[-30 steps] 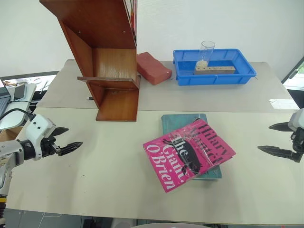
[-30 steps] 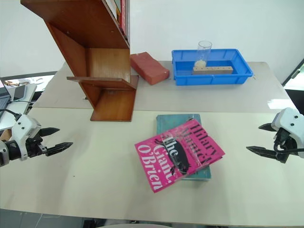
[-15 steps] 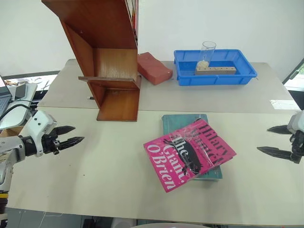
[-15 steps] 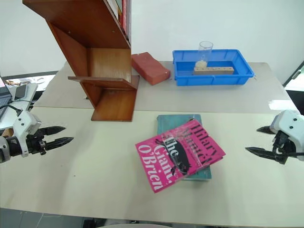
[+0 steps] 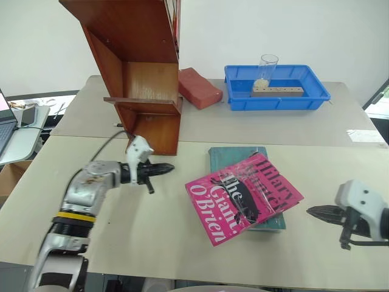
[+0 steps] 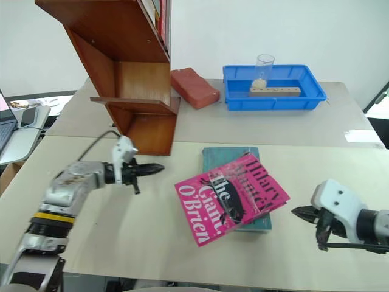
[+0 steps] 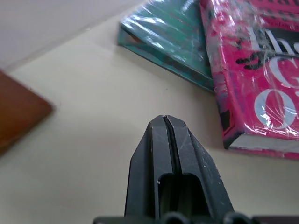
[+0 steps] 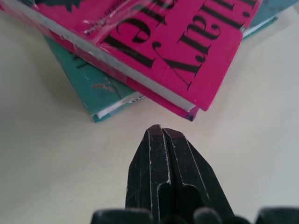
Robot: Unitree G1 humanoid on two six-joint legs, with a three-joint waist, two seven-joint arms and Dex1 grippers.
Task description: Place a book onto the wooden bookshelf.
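The bright pink book (image 5: 243,196) lies askew on top of a teal-green book (image 5: 228,157) in the middle of the table. Behind it to the left stands the tall reddish-brown wooden bookshelf (image 5: 140,67). My left gripper (image 5: 169,166) is shut and empty, pointing at the pink book from its left, a short gap away; its fingertips (image 7: 164,122) sit near the book's corner (image 7: 252,84). My right gripper (image 5: 311,212) is shut and empty too, just right of the stacked books, aimed at the pink book's edge (image 8: 154,51).
A red brick-like block (image 5: 198,87) lies beside the bookshelf. A blue plastic tray (image 5: 276,97) at the back holds a glass and a wooden block. A laptop (image 5: 7,118) sits off the table's left edge.
Both grippers went from open to shut. The left arm swung far in from the table's left edge toward the books. The right gripper moved in closer to the books' right side.
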